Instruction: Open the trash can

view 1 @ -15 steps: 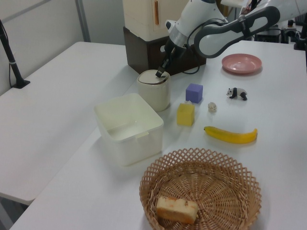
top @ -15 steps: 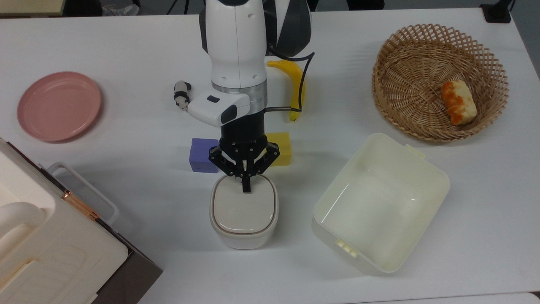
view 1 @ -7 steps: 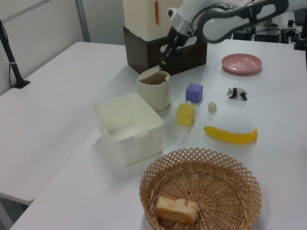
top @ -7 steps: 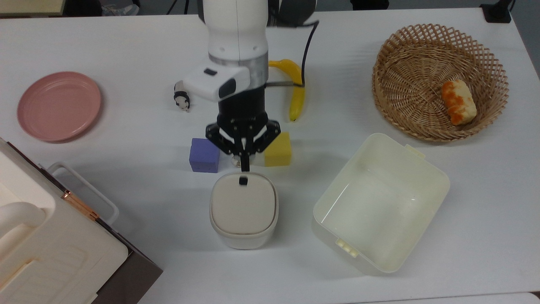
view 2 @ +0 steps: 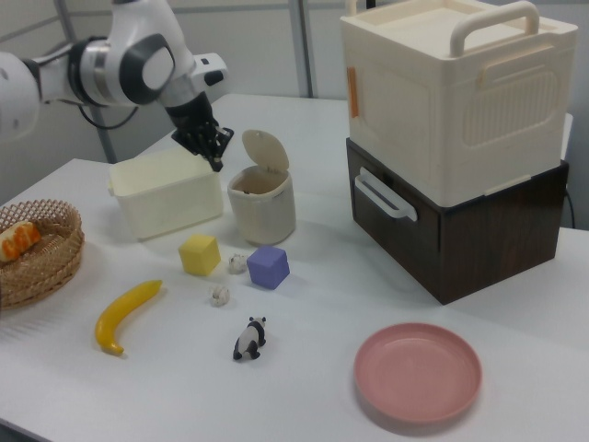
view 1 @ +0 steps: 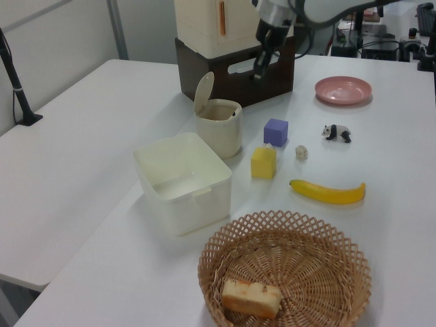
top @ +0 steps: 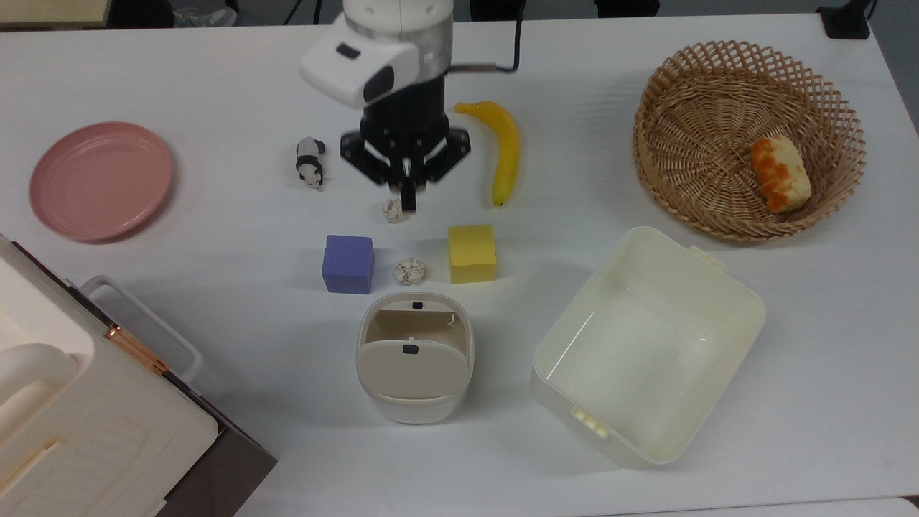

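The trash can (top: 415, 408) is a small white rounded bin near the table's middle front in the top view. Its beige-grey lid (top: 411, 369) stands tipped up on its hinge, and the inside is exposed. The same raised lid (view 1: 202, 91) shows above the trash can (view 1: 219, 129) in the left view, and the lid (view 2: 265, 151) above the trash can (view 2: 263, 212) in the right view. My gripper (top: 408, 199) hangs in the air well behind the bin, over a paper ball, shut with nothing in it. It appears high up in the left view as the gripper (view 1: 258, 72) and in the right view as the gripper (view 2: 218, 163).
A purple cube (top: 348, 263), a paper ball (top: 409, 271) and a yellow cube (top: 472, 253) line up behind the bin. A second paper ball (top: 393, 210), panda (top: 309, 162) and banana (top: 505, 147) lie farther back. Cream tub (top: 650, 343), basket (top: 748, 136), pink plate (top: 100, 179), big case (top: 86, 402).
My gripper lifted off the lid's button and drew back and up away from the bin. The lid swung from flat to standing up.
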Controlling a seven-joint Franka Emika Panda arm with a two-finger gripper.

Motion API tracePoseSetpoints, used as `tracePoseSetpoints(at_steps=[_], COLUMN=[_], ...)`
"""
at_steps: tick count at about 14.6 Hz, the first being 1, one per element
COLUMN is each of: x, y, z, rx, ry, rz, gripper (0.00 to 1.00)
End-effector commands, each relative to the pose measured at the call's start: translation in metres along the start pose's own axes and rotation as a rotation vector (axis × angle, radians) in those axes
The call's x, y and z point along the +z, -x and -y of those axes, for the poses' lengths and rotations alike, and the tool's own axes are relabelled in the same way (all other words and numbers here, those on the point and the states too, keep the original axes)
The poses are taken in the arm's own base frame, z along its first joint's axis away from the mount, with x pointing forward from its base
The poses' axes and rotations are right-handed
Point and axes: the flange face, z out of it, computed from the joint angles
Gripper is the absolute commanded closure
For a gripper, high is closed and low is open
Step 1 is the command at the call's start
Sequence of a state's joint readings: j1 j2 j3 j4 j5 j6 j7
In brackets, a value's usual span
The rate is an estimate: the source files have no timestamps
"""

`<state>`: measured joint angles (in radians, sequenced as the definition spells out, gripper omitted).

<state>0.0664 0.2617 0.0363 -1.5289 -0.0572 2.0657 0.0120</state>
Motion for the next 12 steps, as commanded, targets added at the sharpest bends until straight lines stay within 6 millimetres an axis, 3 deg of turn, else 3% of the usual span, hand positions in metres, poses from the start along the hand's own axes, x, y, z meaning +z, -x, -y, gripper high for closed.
tracePoseSetpoints(at_steps=[1, 5, 8, 10, 11, 12], x=[-0.033, -0.067, -0.079, -0.077, -0.077, -0.077], y=[0.031, 0.061, 0.069, 0.070, 0.070, 0.070], z=[-0.001, -0.004, -0.008, -0.010, -0.009, -0.010], rx=[0.004, 0.004, 0.014, 0.017, 0.016, 0.017], ry=[0.015, 0.039, 0.037, 0.038, 0.037, 0.039], rz=[0.146, 0.273, 0.288, 0.292, 0.292, 0.291], gripper=[1.00, 1.00, 0.94, 0.80, 0.64, 0.37])
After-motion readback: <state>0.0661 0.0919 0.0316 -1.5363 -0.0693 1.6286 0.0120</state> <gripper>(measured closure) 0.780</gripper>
